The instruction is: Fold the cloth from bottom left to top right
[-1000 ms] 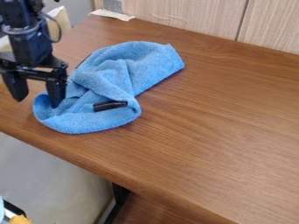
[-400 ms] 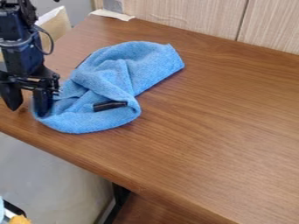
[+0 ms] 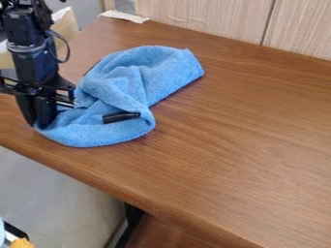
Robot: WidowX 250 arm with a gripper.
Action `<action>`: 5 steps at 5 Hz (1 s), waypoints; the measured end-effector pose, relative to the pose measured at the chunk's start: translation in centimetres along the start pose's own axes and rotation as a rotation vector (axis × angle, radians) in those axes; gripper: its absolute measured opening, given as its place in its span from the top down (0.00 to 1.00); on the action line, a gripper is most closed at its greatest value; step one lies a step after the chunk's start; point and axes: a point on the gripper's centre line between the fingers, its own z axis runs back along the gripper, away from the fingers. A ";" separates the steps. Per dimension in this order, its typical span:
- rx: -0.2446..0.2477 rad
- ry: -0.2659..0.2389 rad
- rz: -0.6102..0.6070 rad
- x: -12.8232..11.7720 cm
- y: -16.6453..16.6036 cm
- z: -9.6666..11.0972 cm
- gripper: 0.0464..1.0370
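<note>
With the view as a clock dial, the black arm (image 3: pixel 38 63) comes in between 10 and 11 o'clock, and its gripper (image 3: pixel 37 123) points down at 9 o'clock. The fingers are drawn close together, closed on the edge of the blue cloth (image 3: pixel 103 133) at the cloth's own 8 o'clock. The cloth lies rumpled on the brown wooden surface (image 3: pixel 239 135), between 9 and 11 o'clock of the dial, stretching from its 8 o'clock end by the gripper to a blunt end at its 2 o'clock. A short black rod (image 3: pixel 121 117) lies against the cloth, toward 6 o'clock from the cloth's middle.
</note>
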 end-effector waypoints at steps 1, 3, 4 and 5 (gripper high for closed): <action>-0.006 -0.004 -0.003 0.2 0.0 0.8 0.98; -0.043 -0.081 -0.011 1.4 -0.6 4.6 0.99; -0.065 -0.126 -0.041 2.7 -1.5 6.5 0.99; -0.101 -0.235 -0.097 5.3 -3.2 10.0 0.99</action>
